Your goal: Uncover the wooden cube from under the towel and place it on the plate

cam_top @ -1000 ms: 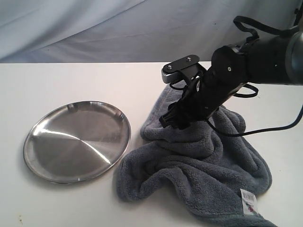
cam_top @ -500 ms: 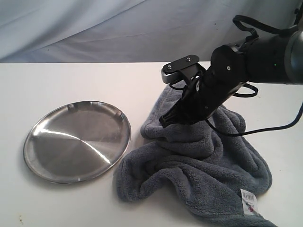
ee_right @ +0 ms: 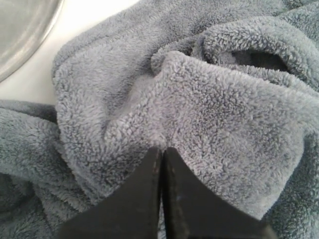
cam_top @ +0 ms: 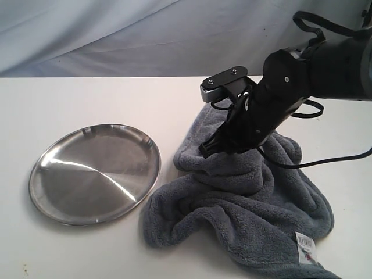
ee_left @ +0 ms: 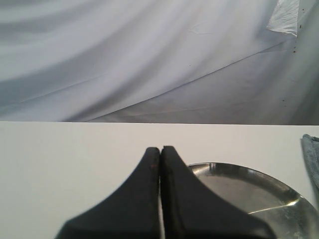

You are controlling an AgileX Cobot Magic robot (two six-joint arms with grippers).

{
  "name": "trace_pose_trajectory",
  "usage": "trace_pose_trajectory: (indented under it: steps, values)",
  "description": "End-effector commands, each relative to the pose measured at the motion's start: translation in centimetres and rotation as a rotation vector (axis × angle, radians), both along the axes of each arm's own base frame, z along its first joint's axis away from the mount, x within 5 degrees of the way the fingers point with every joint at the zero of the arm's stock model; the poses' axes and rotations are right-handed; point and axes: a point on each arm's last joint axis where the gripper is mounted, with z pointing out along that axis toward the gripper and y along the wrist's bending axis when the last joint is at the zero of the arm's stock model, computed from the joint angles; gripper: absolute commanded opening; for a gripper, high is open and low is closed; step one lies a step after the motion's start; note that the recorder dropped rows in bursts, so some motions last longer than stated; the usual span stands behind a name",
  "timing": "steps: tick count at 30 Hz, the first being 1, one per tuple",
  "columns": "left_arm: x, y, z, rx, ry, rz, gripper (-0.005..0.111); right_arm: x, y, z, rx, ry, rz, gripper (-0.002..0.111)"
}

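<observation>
Two tools show, both with their fingers brought together. The right tool (ee_right: 160, 149) is down on the towel (cam_top: 244, 203), its black tips pressed into the fluffy pile, which puckers in creases toward them, but it holds none of the cloth near the towel's upper left part as the exterior view shows it. The left tool (ee_left: 160, 148) holds nothing and hangs above the bare white bench (cam_top: 87, 99), with the plate (cam_top: 96, 174) just beside it in its own wrist view. The towel lies crumpled in thick blue-grey folds on the right half of the bench, its near left edge close to the plate's rim but apart from it, and a small white barcode tag (cam_top: 306, 249) sits at its near right corner. The plate, shiny and bare, rests flat on the left half of the bench. The wooden cube cannot be seen in any view. A pale draped cloth (cam_top: 116, 35) hangs behind the bench.
</observation>
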Motion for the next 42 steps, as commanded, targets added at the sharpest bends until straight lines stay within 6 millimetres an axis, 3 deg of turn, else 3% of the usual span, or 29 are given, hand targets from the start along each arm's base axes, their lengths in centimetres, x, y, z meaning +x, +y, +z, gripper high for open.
trace_pose_trajectory:
  steps: [1,4,6,14,17,24,33,36,42]
  values:
    - [0.0,0.0,-0.1,-0.002,0.002,0.002,0.001,-0.5,-0.1,1.9,0.017,-0.05,0.016,0.0]
    - [0.0,0.0,-0.1,-0.002,0.002,0.002,0.001,-0.5,-0.2,1.9,0.006,-0.055,0.023,0.0]
    - [0.0,0.0,-0.1,-0.002,0.002,0.002,0.001,-0.4,-0.1,1.6,0.0,-0.049,0.026,0.006]
    - [0.0,0.0,-0.1,0.0,0.002,0.002,0.001,-0.2,0.2,0.6,-0.03,-0.047,0.057,0.056]
    - [0.0,0.0,-0.1,0.0,0.002,0.002,0.001,-0.1,0.3,-0.1,-0.053,-0.038,0.074,0.062]
    - [0.0,0.0,-0.1,0.0,0.002,0.002,0.001,0.0,0.3,-1.1,-0.082,-0.004,0.079,0.057]
    - [0.0,0.0,-0.1,-0.002,0.002,0.002,0.001,-0.4,0.0,-1.9,-0.105,0.052,0.064,0.021]
    - [0.0,0.0,-0.1,-0.002,0.002,0.002,0.001,-0.5,-0.1,-1.8,-0.108,0.057,0.063,0.0]
    - [0.0,0.0,-0.1,0.0,0.002,0.002,0.001,-0.8,0.3,-1.4,-0.093,0.051,0.068,0.0]
